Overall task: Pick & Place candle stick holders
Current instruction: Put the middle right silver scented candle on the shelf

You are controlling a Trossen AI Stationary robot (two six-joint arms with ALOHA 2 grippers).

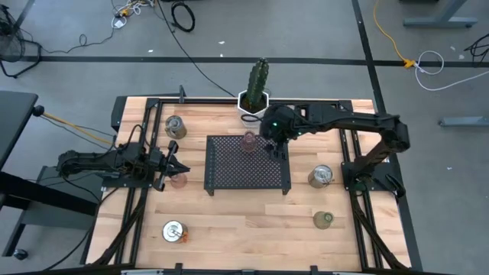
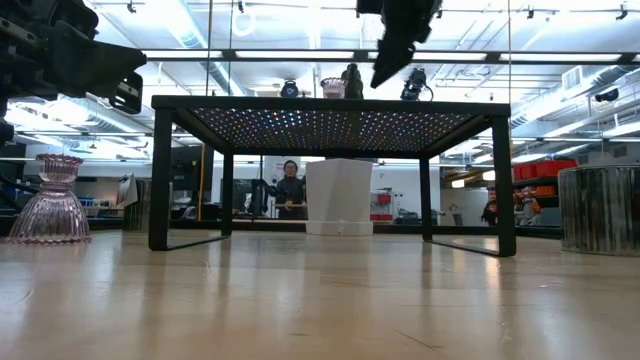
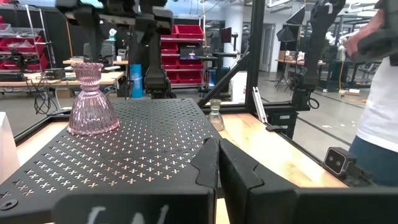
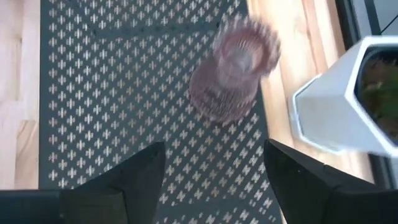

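We see the right hand [image 1: 276, 150] hanging above the far side of the black mesh tray [image 1: 229, 177], its fingers [image 4: 134, 177] spread wide and holding nothing. Just beside it, a pink holder [image 1: 249, 140] stands upright on the tray near its far edge; in the right wrist view this pink holder [image 4: 233, 71] lies ahead of the spread fingers and apart from them, next to the white pot [image 4: 339, 102]. The pot [image 1: 253, 101] sits on the surface just beyond the tray and carries a green cactus [image 1: 258, 76].

Our left hand [image 1: 173, 166] hangs in the air on the left of the tray, its fingers pressed together and pinching nothing. A second pinkish holder [image 1: 178, 180] stands on the wood just beside it; in the low view that holder [image 2: 51, 200] stands upright on the surface to the left of the tray's leg.

The other holders are spread over the wooden surface [image 1: 244, 221]. One silver holder [image 1: 175, 126] stands far left of the tray, another [image 1: 175, 231] near left, and a third [image 1: 322, 176] to the tray's right. A greenish holder [image 1: 323, 220] stands near right, well apart from the tray.

A person [image 3: 379, 112] in a white top shows at the edge of the left wrist view.
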